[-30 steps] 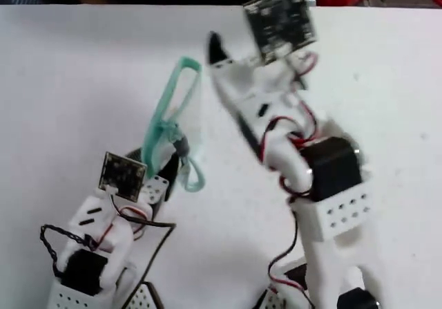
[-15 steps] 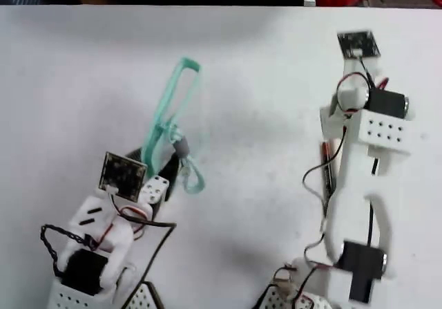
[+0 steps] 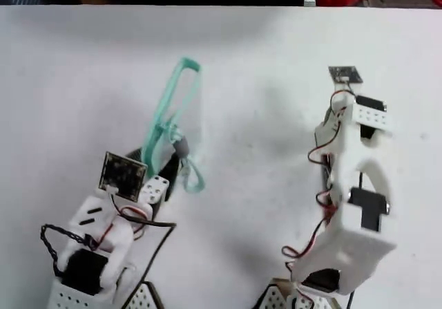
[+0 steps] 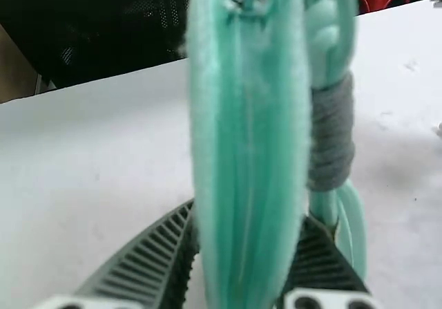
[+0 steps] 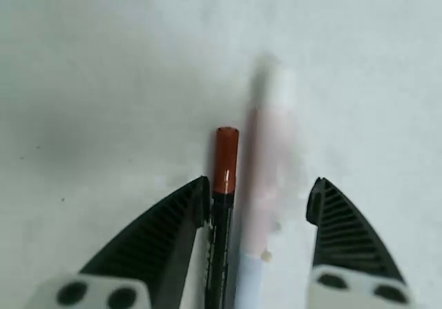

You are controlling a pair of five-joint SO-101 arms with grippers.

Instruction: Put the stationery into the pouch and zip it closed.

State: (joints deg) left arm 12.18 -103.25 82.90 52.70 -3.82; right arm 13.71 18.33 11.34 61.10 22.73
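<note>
No words, numbers, labels or signs can be read on anything here. The circuit board (image 3: 123,173) on the near left arm carries small marks, but they are too small to make out.

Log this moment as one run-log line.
left gripper shut on pouch | right gripper open, straddling black pen and pale pen on table | pens not yet in pouch
</note>
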